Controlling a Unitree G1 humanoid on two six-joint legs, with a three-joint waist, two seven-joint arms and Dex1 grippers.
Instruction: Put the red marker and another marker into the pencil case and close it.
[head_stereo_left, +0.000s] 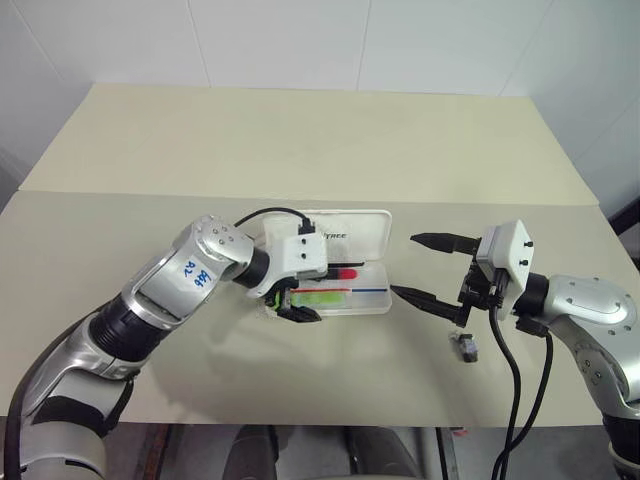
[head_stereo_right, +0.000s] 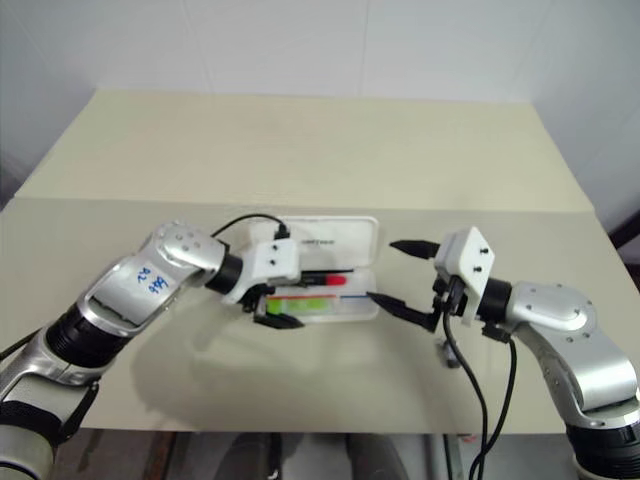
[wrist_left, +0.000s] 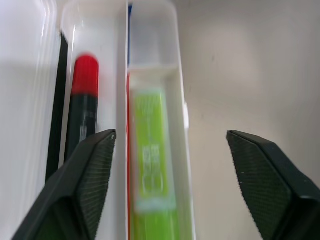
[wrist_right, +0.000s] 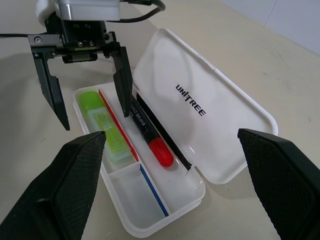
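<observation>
The left gripper (wrist_right: 85, 95), jaws wide and empty, straddles the green marker (wrist_right: 102, 120) lying beside the red marker (wrist_right: 150, 135) in the open pencil case (wrist_right: 210, 125); the right gripper (head_stereo_left: 432, 268), equally open and empty, should swing the lid down squarely.

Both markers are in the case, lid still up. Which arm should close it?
Probably the right. The right gripper is open and empty beside the pencil case, with a free path to the raised lid. The left gripper hangs open over the light green marker, beside the red marker, blocking the lid's swing.
</observation>
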